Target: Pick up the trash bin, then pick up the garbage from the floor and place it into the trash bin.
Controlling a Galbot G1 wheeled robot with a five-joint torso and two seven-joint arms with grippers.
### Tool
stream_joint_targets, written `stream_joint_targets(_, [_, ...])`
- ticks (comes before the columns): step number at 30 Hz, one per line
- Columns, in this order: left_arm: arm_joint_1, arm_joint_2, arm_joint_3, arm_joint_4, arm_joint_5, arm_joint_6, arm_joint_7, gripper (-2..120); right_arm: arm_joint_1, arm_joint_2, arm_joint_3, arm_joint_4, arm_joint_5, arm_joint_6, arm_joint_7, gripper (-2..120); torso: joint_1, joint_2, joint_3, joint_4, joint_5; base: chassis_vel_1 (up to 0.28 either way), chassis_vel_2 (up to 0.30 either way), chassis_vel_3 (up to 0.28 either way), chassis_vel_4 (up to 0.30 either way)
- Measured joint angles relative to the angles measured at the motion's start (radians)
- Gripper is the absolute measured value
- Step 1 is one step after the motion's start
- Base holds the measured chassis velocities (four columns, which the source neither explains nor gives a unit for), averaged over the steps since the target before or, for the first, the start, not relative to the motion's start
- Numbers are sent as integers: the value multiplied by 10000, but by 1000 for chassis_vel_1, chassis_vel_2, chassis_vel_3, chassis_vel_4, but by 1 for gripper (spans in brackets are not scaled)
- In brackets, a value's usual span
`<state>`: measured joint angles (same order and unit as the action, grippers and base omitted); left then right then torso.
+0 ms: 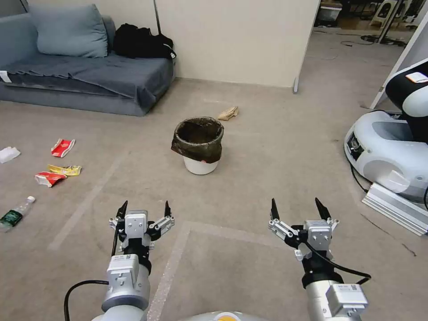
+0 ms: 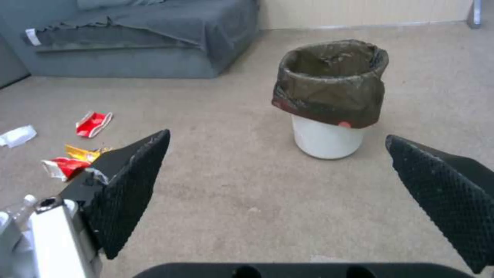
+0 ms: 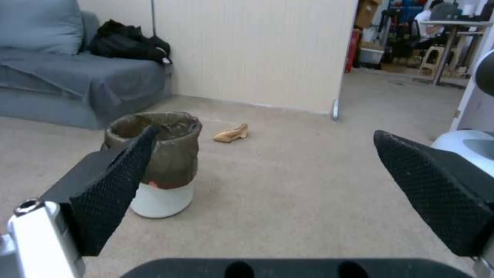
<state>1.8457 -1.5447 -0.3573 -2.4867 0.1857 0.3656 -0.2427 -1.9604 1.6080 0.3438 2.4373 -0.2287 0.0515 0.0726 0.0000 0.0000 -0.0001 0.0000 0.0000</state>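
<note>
- The trash bin (image 1: 199, 147) sits upright on the carpet, straight ahead and well clear of both arms; nothing's holding it yet.
- You're probably looking at a light, empty plastic bucket, stiff enough in the wall; the dark bag (image 2: 329, 85) folded over the rim looks loose and slick, so pinching bag alone would likely slip.
- I'd take the rim with one finger inside and one outside, so the plastic edge is caught under the bag; the smooth white lower wall looks too wide and slippery to squeeze.
- Your left tool (image 1: 143, 209) and right tool (image 1: 298, 209) both hover low in front of the base, level with each other, fingers spread wide apart, pointing toward the bin and gripping nothing.
- The garbage is scattered: red and yellow wrappers (image 1: 58, 167), a white tissue wad (image 1: 8, 154) and a bottle (image 1: 15, 214) off to the left; a tan paper bag (image 1: 228, 113) just behind the bin; all flimsy, light stuff.
</note>
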Motion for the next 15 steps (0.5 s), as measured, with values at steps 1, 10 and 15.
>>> stream_joint_targets(1, [-3, 0, -2, 5, 4, -7, 1, 100, 4, 2, 3, -10, 7, 16, -7, 100, 0, 0, 0, 0, 1, 0, 0, 0, 0])
stream_joint_targets(10, [-34, 0, -6, 93, 66, -87, 93, 100, 24, 14, 19, -132, 17, 55, -91, 100, -1, 0, -1, 0, 0, -12, 9, 12, -14])
stream_joint_targets(15, [-56, 2, -6, 111, 94, -109, 152, 100, 27, 9, 23, -139, 15, 64, -93, 100, -1, 0, 0, -1, 0, -120, 125, 109, -119])
